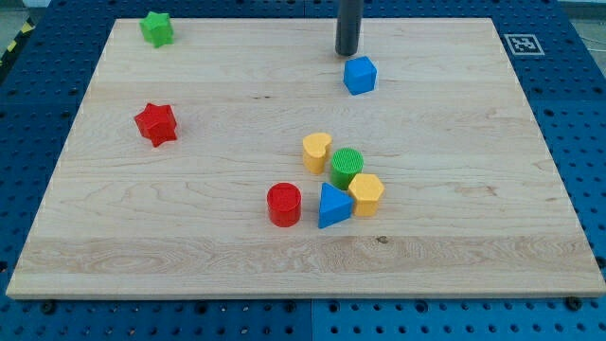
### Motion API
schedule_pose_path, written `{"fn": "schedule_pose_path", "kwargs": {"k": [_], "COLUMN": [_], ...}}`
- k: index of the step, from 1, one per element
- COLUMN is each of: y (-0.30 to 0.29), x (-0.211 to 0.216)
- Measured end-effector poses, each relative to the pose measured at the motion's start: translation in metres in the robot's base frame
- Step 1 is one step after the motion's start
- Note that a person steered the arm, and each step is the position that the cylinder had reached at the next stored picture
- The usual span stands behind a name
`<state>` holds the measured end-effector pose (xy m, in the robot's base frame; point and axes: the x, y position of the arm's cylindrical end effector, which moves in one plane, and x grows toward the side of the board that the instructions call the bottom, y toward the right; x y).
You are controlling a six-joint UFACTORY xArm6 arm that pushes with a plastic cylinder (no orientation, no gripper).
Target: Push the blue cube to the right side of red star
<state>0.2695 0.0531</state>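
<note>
The blue cube [360, 75] lies near the view's top, right of centre. The red star [156, 124] lies at the view's left, far to the left of the cube and a little lower. My tip [347, 53] stands just above and slightly left of the blue cube, close to it; I cannot tell if they touch.
A green star [156, 28] sits at the view's top left. A cluster lies below centre: yellow heart-like block [316, 152], green cylinder [347, 168], yellow hexagon [365, 194], blue triangle [332, 206], red cylinder [283, 205]. The wooden board [473, 256] ends on a blue pegboard.
</note>
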Motion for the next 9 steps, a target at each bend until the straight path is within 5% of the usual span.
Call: {"fn": "schedule_pose_path", "kwargs": {"k": [9], "y": [0.038], "x": [0.073]}}
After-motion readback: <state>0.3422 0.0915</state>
